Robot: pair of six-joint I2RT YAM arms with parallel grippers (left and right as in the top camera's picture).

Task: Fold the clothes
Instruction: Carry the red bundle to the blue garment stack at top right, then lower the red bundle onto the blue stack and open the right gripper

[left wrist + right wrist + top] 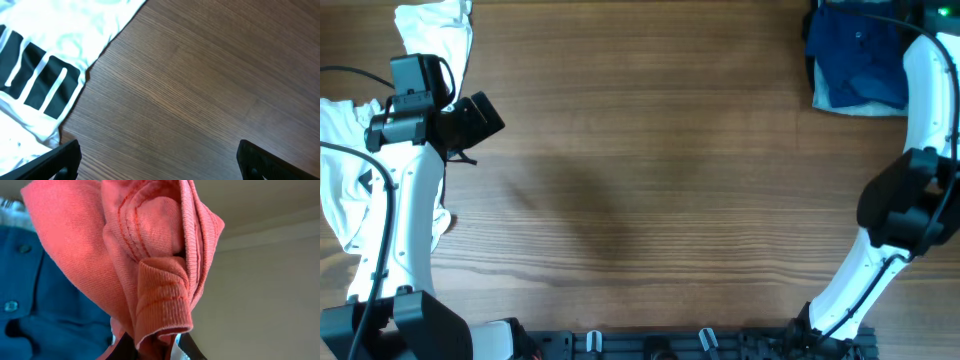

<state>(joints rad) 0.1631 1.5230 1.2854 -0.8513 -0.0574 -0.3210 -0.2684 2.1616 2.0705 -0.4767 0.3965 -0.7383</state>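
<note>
Left side: white shirt [345,190] with black print, rumpled on the table [650,180], running from near to far. Left gripper [160,157] released, jaws spread wide over wood just right of the shirt, holding nothing.

Far right corner: blue garment [855,55] lying flat. Right gripper [152,349] clenched on the red shirt [150,255], its ribbed hem pinched between the fingers, the cloth bunched in a wad. Blue garment is behind it to the left.

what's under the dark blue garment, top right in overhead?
A light blue garment: only a strip shows along the near edge of the dark blue garment. The rest is covered, so its shape cannot be told.
</note>
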